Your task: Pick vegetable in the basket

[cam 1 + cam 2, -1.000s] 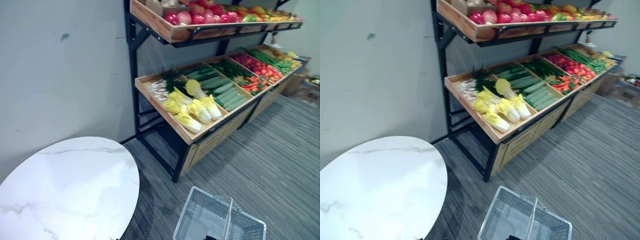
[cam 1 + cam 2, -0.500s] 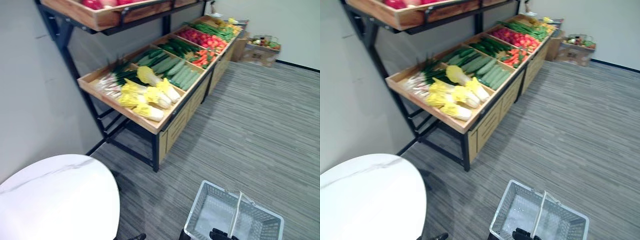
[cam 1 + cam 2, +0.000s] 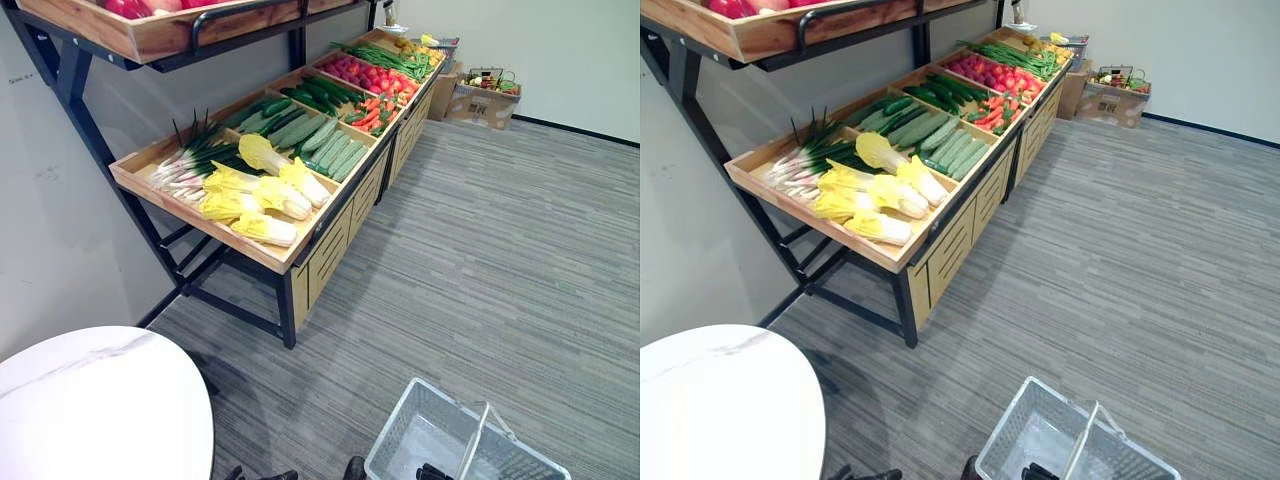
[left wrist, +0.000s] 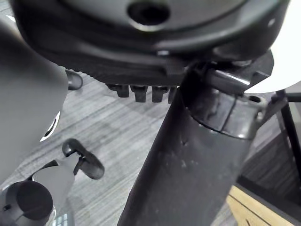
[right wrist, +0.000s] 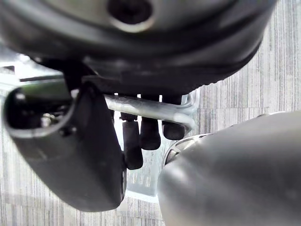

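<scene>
Since our view swung, veg shelf sits at 11 o'clock; right hand grips basket by handle, left hand slack; nothing picked yet.

Grey striped carpet, white wall

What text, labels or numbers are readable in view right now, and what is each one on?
Dark print on the cardboard box past the stand's far end: too small to read.
No text visible on the basket, the wooden shelves or the white table.
</scene>
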{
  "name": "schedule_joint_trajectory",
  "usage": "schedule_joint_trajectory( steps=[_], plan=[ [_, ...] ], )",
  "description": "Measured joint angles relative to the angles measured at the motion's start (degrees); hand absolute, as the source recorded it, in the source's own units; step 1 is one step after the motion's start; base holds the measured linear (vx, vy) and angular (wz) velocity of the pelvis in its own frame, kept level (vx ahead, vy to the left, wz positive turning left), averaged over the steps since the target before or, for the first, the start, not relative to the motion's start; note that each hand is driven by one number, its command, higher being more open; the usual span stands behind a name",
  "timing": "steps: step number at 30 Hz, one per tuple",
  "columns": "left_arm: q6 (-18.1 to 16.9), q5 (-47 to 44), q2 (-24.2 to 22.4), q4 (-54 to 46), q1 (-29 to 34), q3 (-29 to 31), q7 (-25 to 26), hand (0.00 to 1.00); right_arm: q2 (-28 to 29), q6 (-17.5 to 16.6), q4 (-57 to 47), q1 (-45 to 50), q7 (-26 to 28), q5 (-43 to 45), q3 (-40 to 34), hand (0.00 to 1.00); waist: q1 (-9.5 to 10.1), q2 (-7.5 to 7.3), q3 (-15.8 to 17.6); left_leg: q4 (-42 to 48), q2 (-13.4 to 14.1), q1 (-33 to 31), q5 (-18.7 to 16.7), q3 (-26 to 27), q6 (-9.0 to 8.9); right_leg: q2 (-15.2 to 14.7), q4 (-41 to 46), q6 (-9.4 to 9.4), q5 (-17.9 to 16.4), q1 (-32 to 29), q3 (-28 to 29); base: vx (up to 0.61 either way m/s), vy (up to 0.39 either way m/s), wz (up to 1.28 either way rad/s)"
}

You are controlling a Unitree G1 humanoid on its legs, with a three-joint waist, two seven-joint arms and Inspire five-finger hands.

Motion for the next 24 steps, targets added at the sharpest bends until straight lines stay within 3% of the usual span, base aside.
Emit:
schedule_joint_trajectory(
  steps=[7,9,11,12,14,21,24],
  plan=[
    [-1.0,1.5,0.7,-1.0,-1.4,-3.7,-0.9,1.00,0.0,0.1,-0.9,0.6,-0.1,0.1,-0.8,0.00,-0.80,0.19,-0.1,-0.8,-0.5,0.4,0.0,0.8,-0.09,-0.5,2.0,-0.58,-0.5,-1.3,0.2,-0.03,0.014,-0.04],
    [-1.0,1.5,0.4,-2.5,-1.7,-3.6,-1.0,1.00,0.2,0.0,-1.9,0.7,-0.1,0.7,-1.6,0.00,-1.77,0.71,-0.2,-1.9,-0.1,0.0,-1.5,2.9,-0.99,0.3,3.3,-0.74,-1.2,-3.0,-0.2,-0.03,0.002,-0.28],
    [-0.6,1.5,-0.8,-2.8,-1.8,-1.8,-1.1,1.00,0.3,-0.4,-3.1,0.6,-0.4,1.9,-1.6,0.00,-1.40,2.32,-0.9,-0.8,1.8,-1.1,-3.3,6.4,-1.24,0.2,8.3,-1.78,-6.3,-5.6,-1.8,0.02,-0.026,-0.73],
    [-0.4,1.4,-1.3,-2.8,-1.6,-0.9,-1.0,1.00,0.0,-0.3,-4.4,1.4,-0.4,2.1,-1.4,0.00,-1.74,1.88,-1.1,2.6,1.8,-1.1,-3.9,7.1,-1.82,-0.6,13.5,-3.07,-9.0,-5.9,-1.7,0.19,-0.039,-0.91],
    [0.7,0.4,-1.1,-2.9,-0.7,1.1,-1.1,1.00,-0.2,-0.1,-4.7,3.4,-0.2,2.0,-0.3,0.00,-1.35,0.54,-2.1,15.1,2.4,-4.8,-5.3,1.1,0.66,0.0,12.1,-2.64,-8.8,-3.9,3.9,0.23,-0.057,-1.13],
    [-0.7,-2.1,-1.5,-2.8,0.3,3.8,-2.1,1.00,-1.6,0.2,-0.8,4.1,1.0,0.9,0.1,0.00,0.02,0.61,-2.4,13.9,-0.4,-13.3,-5.6,-15.5,0.85,2.3,3.2,-0.22,-6.5,4.8,17.0,0.13,-0.016,-0.98],
    [-1.2,-2.2,-1.2,-2.6,1.3,5.8,-2.1,1.00,-2.0,0.1,-0.3,4.5,1.1,0.8,2.0,0.00,0.18,0.34,-2.3,11.9,-0.3,-16.6,-5.1,-18.9,0.43,2.3,1.7,0.77,-5.9,7.1,21.4,0.14,0.057,-0.80]
  ],
)
